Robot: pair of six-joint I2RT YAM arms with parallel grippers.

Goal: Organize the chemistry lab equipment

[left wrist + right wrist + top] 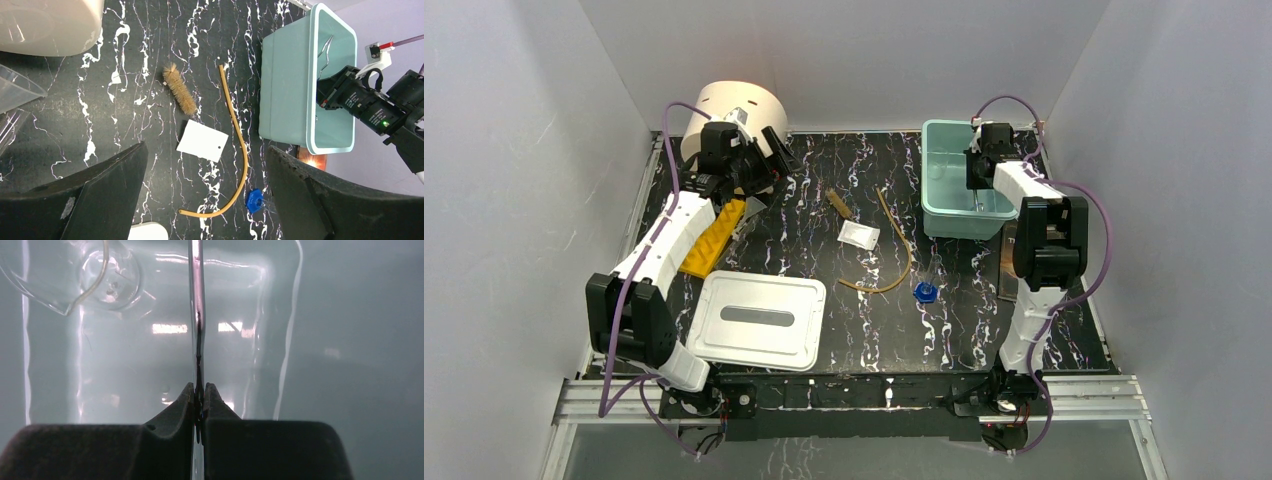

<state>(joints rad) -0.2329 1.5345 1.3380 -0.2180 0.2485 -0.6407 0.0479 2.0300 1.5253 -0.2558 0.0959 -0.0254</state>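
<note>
My right gripper (200, 387) is inside the teal bin (944, 222) and shut on the metal tongs (196, 315), which lie lengthwise low in it. A clear glass piece (107, 277) lies on the bin floor. My left gripper (206, 148) is open and empty at the back left (769, 172), above the table. On the table lie the brush (180, 89), the white packet (202, 140), the tan rubber tube (240, 150) and the clear flask with its blue cap (254, 200). The clear beaker (15, 92) and the yellow holed rack (714, 238) are by the left arm.
The big cream cylinder (734, 112) stands at the back left behind my left gripper. A white lidded tray (759, 320) sits at the front left. A flat dark book (1007, 268) lies under the right arm, beside the bin. White walls enclose the table.
</note>
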